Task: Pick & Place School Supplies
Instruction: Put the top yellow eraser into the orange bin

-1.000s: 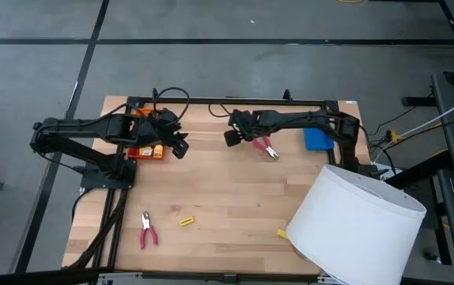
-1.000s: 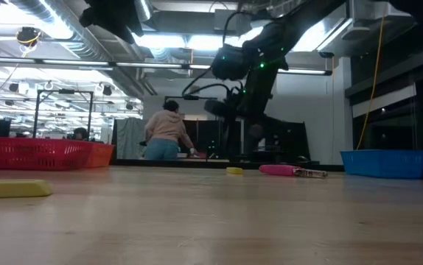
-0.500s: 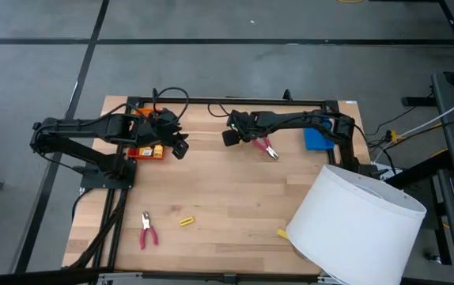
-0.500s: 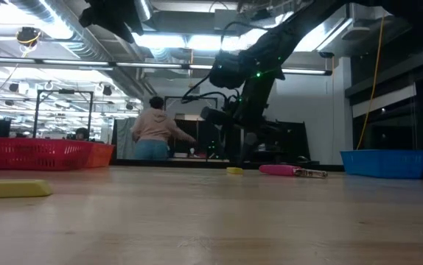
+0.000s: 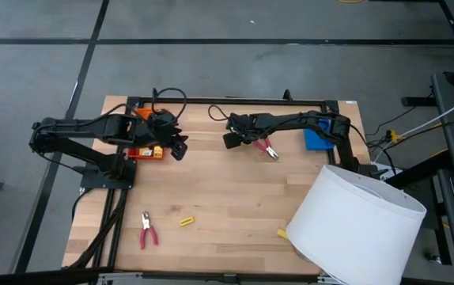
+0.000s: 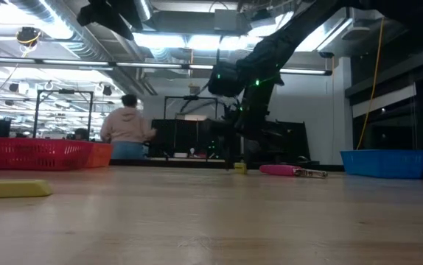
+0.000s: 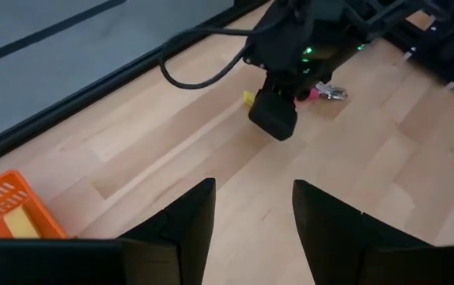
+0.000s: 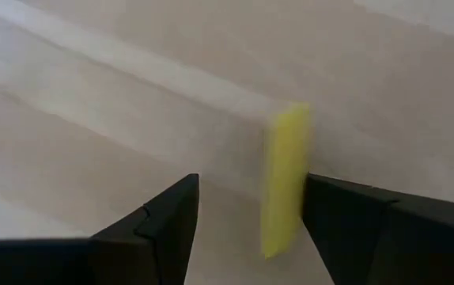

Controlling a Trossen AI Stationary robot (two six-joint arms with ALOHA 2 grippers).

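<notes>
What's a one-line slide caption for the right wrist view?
Right gripper open around a small yellow block standing on the wooden table, the block close against one finger.

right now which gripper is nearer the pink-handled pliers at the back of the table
Right. The right gripper sits just beside the pink-handled pliers, with a yellow block between its fingers. The left gripper hangs farther off, near the orange tray.

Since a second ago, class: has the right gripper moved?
Yes. In the low view the right gripper has come down slightly, toward the table.
</notes>
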